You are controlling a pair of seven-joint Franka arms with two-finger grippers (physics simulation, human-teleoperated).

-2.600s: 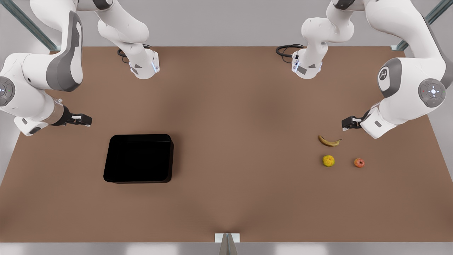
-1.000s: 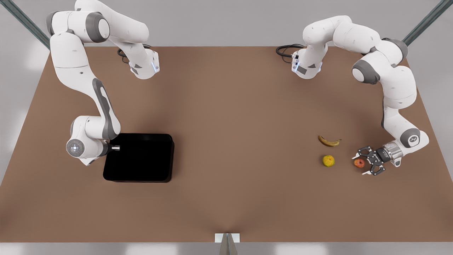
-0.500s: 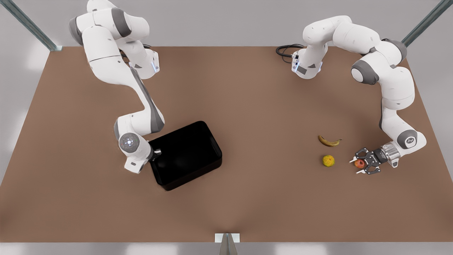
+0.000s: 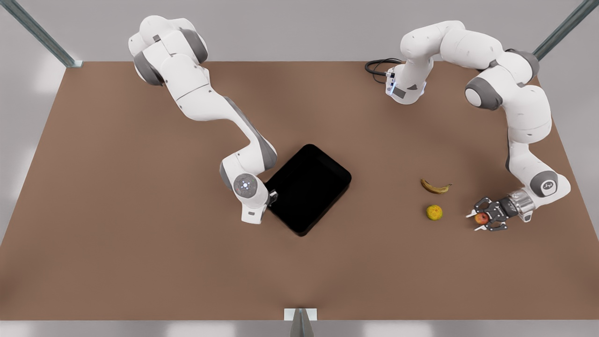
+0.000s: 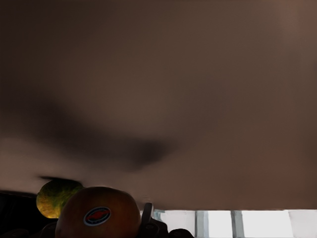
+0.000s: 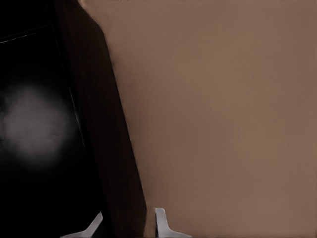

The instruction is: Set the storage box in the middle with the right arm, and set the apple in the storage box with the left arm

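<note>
Since half a second ago the box point(image 4: 310, 188) has slid further toward the front view's right and turned more, so it now sits cornerwise near the middle of the table point(image 4: 117, 262), with the right arm point(image 4: 210, 103) stretched out after it. On the front view's left, the right gripper point(image 4: 272, 196) is at the box's near-left wall; in the right wrist view its two white fingertips point(image 6: 161, 223) straddle that thin wall point(image 6: 114, 148), one inside and one outside, clamped on it. The box is shallow, glossy black plastic with rounded corners, its floor catching a soft pale glare. The table is flat, matte brown. Further to the front view's right lie a curved yellow-brown banana point(image 4: 435, 187) and, near it, a round yellow-green fruit point(image 4: 434, 212) with a dimpled skin. Beyond these, the left gripper point(image 4: 483, 219) has its spread black claw fingers closed around the apple point(image 4: 481, 218), which sits between the white tips. In the left wrist view the apple point(image 5: 98, 213) is smooth, red-orange, and bears an oval sticker, with the green fruit point(image 5: 55, 197) behind it.
</note>
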